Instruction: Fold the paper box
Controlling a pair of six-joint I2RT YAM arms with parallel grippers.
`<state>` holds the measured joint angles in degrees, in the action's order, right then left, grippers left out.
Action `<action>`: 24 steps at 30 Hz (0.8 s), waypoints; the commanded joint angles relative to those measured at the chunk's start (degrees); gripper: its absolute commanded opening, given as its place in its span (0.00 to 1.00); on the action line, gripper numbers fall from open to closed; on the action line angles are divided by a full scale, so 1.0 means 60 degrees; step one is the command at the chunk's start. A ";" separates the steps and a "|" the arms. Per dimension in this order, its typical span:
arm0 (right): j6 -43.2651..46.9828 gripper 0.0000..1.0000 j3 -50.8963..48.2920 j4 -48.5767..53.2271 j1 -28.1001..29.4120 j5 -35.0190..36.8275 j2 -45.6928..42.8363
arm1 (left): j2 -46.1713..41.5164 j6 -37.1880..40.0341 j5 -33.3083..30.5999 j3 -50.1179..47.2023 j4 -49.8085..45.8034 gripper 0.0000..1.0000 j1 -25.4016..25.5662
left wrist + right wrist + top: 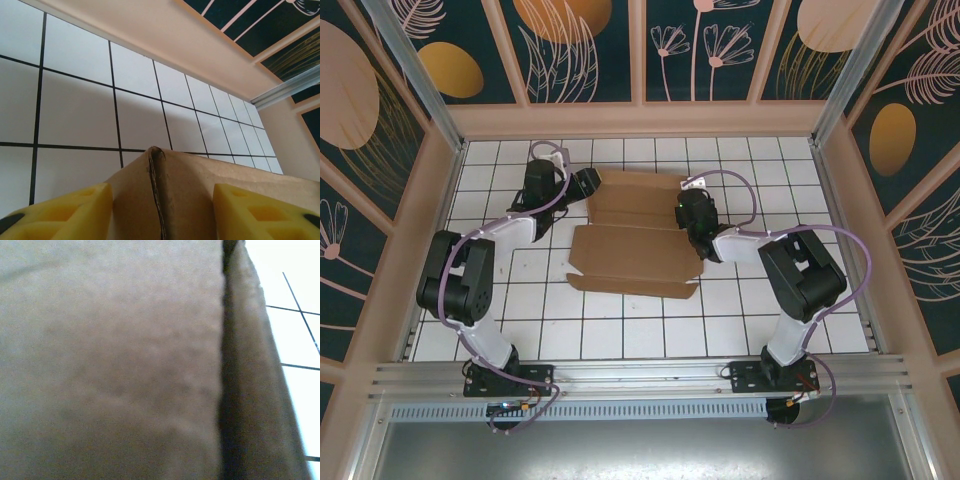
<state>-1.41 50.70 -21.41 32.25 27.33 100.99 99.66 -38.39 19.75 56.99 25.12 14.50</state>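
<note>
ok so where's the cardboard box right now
In the top view the cardboard box lies in the middle of the tiled table, with the left tool at its far-left corner and the right tool at its right edge.

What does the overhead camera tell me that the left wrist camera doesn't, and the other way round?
Overhead: the whole paper box spread on the tiled table, the left gripper at its far left corner and the right gripper at its right side. Left wrist: close up, yellow fingertips standing apart either side of a raised cardboard crease. Both: brown cardboard and white tiles.
</note>
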 commanded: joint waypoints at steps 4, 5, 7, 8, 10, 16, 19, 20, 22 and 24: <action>0.0293 0.19 -0.0305 0.0173 -0.0014 -0.0438 -0.0497 | -0.0125 -0.0039 0.0024 -0.0892 0.0392 0.43 -0.0051; 0.0354 0.28 -0.0340 0.0109 -0.0014 -0.0578 -0.0639 | -0.0185 -0.0027 -0.0044 -0.1030 0.0437 0.42 -0.0058; 0.0553 0.46 -0.0376 0.0080 0.0001 -0.0950 -0.0907 | -0.0188 -0.0006 -0.0117 -0.1242 0.0449 0.40 -0.0046; 0.0606 0.52 -0.0405 0.0089 0.0001 -0.1089 -0.1051 | -0.0185 -0.0017 -0.0106 -0.1298 0.0478 0.39 -0.0049; 0.0754 0.62 -0.0610 0.0052 0.0001 -0.1459 -0.1514 | -0.0188 -0.0076 -0.0130 -0.1370 0.0475 0.39 -0.0056; -0.0095 0.72 -0.1316 0.0064 -0.0780 -0.3999 -0.3547 | -0.0395 -0.0091 -0.0217 -0.1352 0.0486 0.40 -0.0048; -0.1302 0.72 -0.1205 0.0104 -0.1726 -0.6194 -0.3995 | -0.0318 -0.0149 -0.0195 -0.1270 0.0492 0.40 -0.0046; -0.1736 0.71 -0.0958 0.0304 -0.1993 -0.6678 -0.3888 | -0.0302 -0.0175 -0.0175 -0.1230 0.0495 0.40 -0.0055; -0.2065 0.70 -0.0332 0.0878 -0.2166 -0.7133 -0.3513 | -0.0304 -0.0201 -0.0131 -0.1162 0.0463 0.42 -0.0058; -0.2284 0.67 0.0334 0.1498 -0.2231 -0.7197 -0.3017 | -0.0294 -0.0209 -0.0098 -0.1120 0.0459 0.43 -0.0053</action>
<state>-9.41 47.97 -17.91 18.98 -7.55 79.72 97.30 -39.11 19.11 50.04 32.38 14.46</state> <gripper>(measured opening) 0.679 0.426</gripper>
